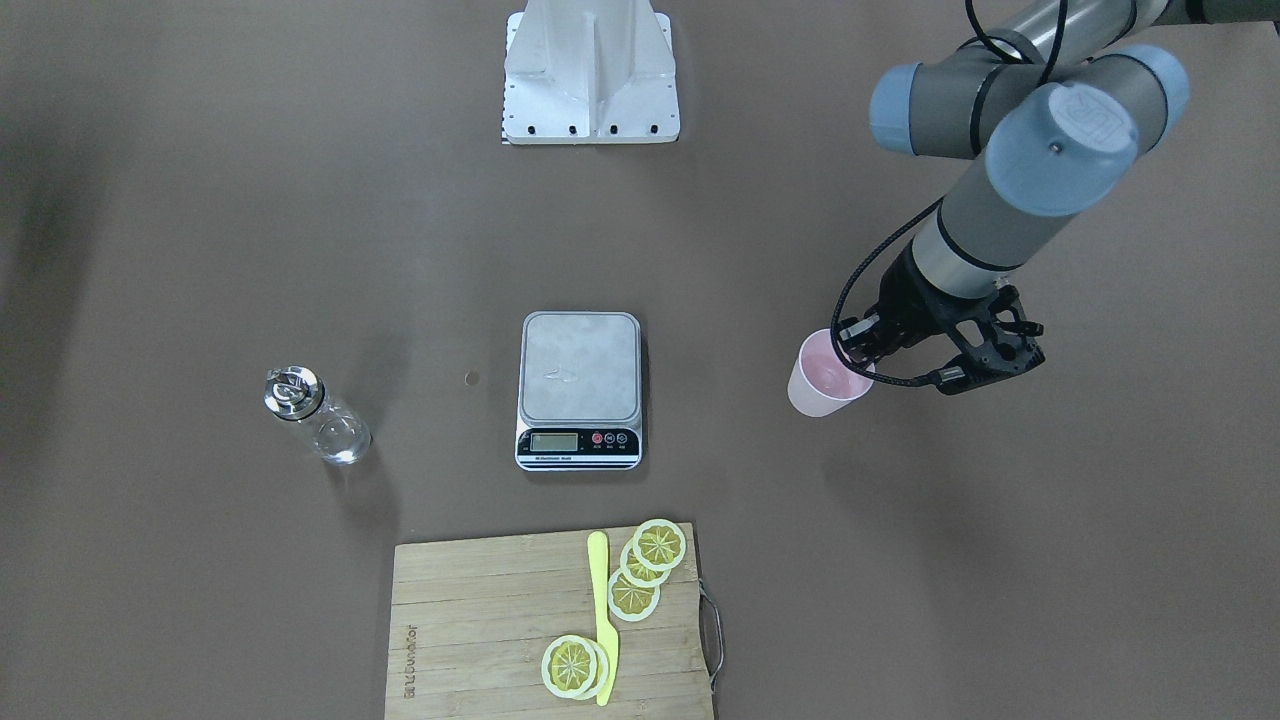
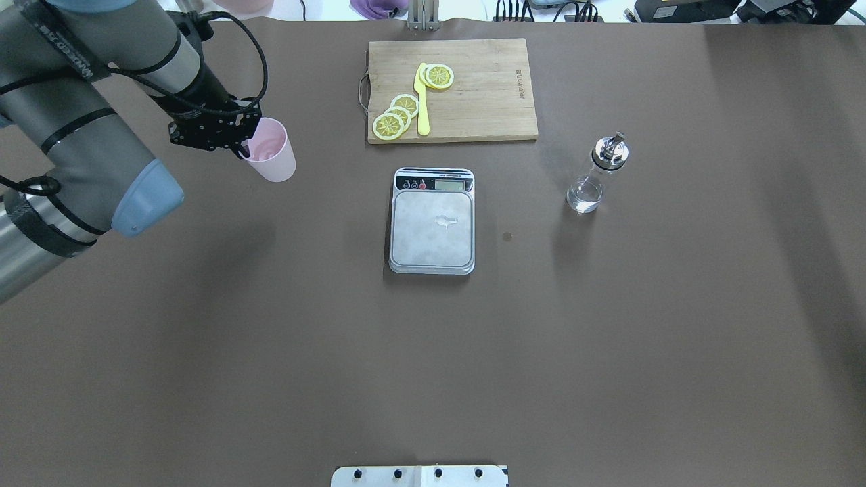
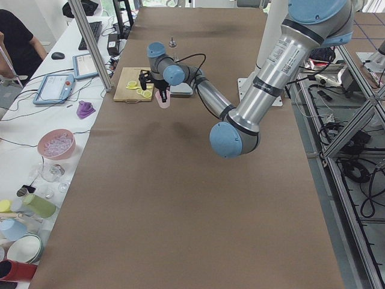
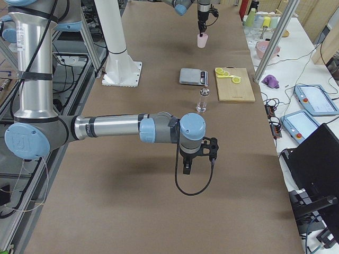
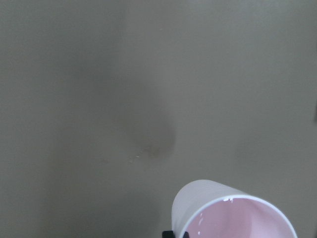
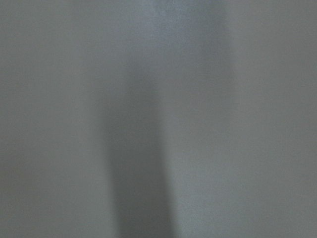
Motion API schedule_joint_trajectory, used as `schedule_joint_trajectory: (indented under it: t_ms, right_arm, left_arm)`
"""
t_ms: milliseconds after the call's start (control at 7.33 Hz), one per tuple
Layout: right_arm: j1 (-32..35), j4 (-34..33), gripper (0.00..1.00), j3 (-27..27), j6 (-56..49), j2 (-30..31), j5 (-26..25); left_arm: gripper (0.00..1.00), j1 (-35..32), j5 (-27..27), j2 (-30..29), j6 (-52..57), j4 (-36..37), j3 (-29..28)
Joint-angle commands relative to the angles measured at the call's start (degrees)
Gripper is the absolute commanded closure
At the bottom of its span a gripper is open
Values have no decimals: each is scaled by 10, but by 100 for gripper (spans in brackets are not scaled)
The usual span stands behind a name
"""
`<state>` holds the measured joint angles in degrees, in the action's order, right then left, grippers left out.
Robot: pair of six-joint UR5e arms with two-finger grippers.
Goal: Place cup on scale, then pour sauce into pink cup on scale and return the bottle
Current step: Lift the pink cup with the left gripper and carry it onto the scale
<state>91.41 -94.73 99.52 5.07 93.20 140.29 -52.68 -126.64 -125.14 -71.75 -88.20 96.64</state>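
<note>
1. The table [image 6: 257, 148] surface fills the whole view, a dull grey-brown (soft and blurred, no texture to make out).
2. 1 darker shadow [image 6: 141, 178] band runs top to bottom, just left of centre, darkest low down.

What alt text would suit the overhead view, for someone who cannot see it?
The left gripper grips a pink cup by its rim at far left. A scale sits centre, a bottle to its right, a cutting board with lemon slices beyond.

Brown table [image 2: 433, 372], cluttered white side bench [image 3: 29, 118]
</note>
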Motion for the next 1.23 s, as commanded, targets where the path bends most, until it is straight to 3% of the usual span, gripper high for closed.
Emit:
schedule_joint_trajectory:
  t_ms: [0,273,546,1092]
  right_arm:
    - [0,0,0,0,0,1,0]
    - [0,0,0,1,0,0,1]
    - [0,0,0,2,0,1,2]
    - [-2,0,0,5,10,0,9]
  left_arm:
    - [100,26,0,-58,-112,7,-7]
    - [100,78,7,-90,-194,7,-14]
    - [100,120,60,-144,-243,7,-61]
    - [100,178,121,-156,-256,-14,-94]
